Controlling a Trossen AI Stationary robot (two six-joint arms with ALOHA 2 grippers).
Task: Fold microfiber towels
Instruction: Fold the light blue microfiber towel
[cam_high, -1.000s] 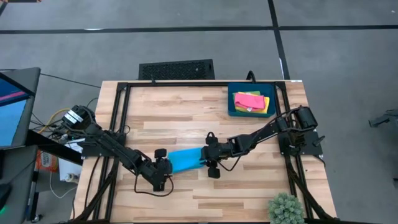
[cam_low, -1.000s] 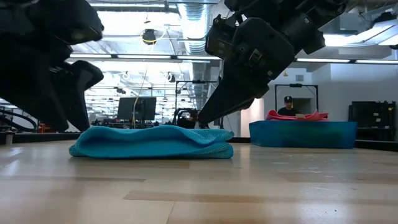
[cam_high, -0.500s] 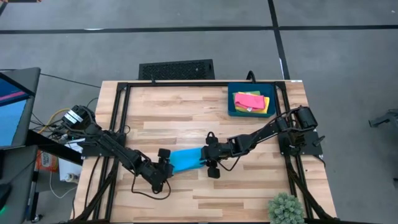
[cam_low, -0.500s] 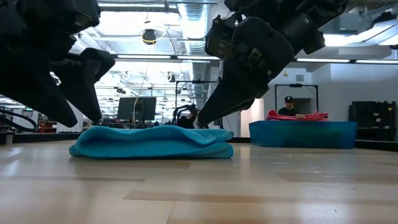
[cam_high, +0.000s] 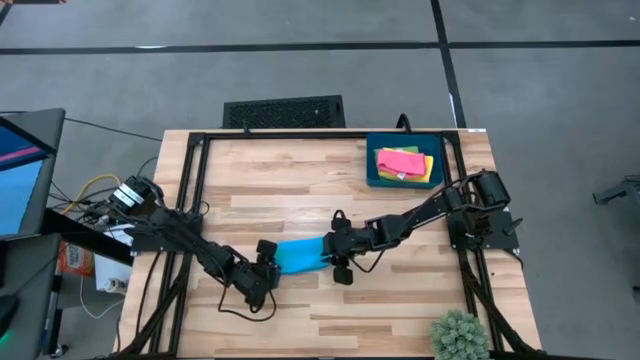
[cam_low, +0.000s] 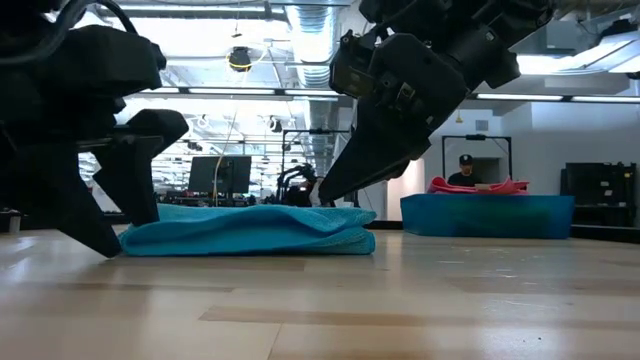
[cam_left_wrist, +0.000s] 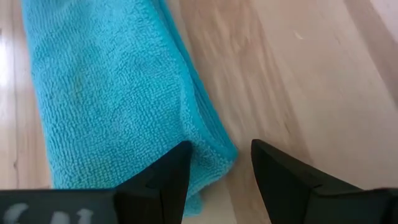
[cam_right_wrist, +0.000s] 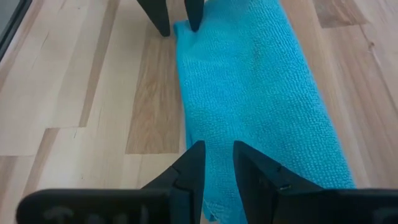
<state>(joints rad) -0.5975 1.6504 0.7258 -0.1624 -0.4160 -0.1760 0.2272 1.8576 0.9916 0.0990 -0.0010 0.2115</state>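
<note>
Blue towel (cam_high: 298, 256): lies at mid-table as a long, narrow folded strip between the two grippers; layered edges show at its ends in both wrist views.
Handling: judged light, limp and soft, with a looped nap that should grip rather than slip; not fragile, but the layers may slide apart or sag if lifted by one ply.
Where to hold: best pinched at an end corner, through all layers at once, so the fold stays together.
Left gripper (cam_left_wrist: 219, 163): at the strip's left end, fingers parted and straddling the corner of the towel, tips down at the table (cam_high: 300, 190); nothing is clamped yet.
Right gripper (cam_right_wrist: 216, 163): at the strip's right end, fingers set narrowly apart over the towel's edge; whether cloth is pinched between them cannot be told.
Tray (cam_high: 372, 172): dark blue, at the table's far right corner, well apart from the blue towel.
Tray contents: a folded pink towel (cam_high: 398, 161) on top, a yellow towel (cam_high: 427, 170) under it; a thin green edge beneath, too small to be sure of.
</note>
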